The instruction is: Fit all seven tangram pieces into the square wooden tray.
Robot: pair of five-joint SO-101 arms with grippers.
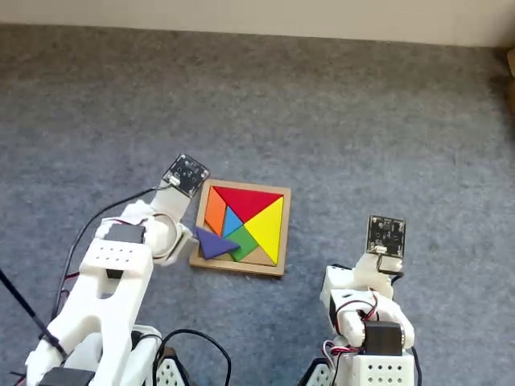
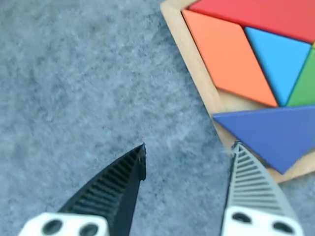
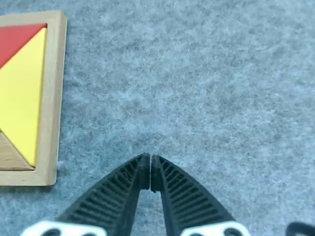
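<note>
High view: the square wooden tray (image 1: pixel 286 233) sits mid-tabletop (image 1: pixel 362 121), with the red triangle (image 1: pixel 245 201), yellow triangle (image 1: pixel 269 229), orange parallelogram (image 1: pixel 215 213) and green piece (image 1: pixel 241 240) seated inside. The dark blue triangle (image 1: pixel 213 243) lies askew over its near-left corner, overlapping the rim. Just left of that corner, the left end effector (image 2: pixel 189 146) is released, with one fingertip beside that triangle. The right end effector (image 3: pixel 150 160) is clenched on nothing, right of the tray.
</note>
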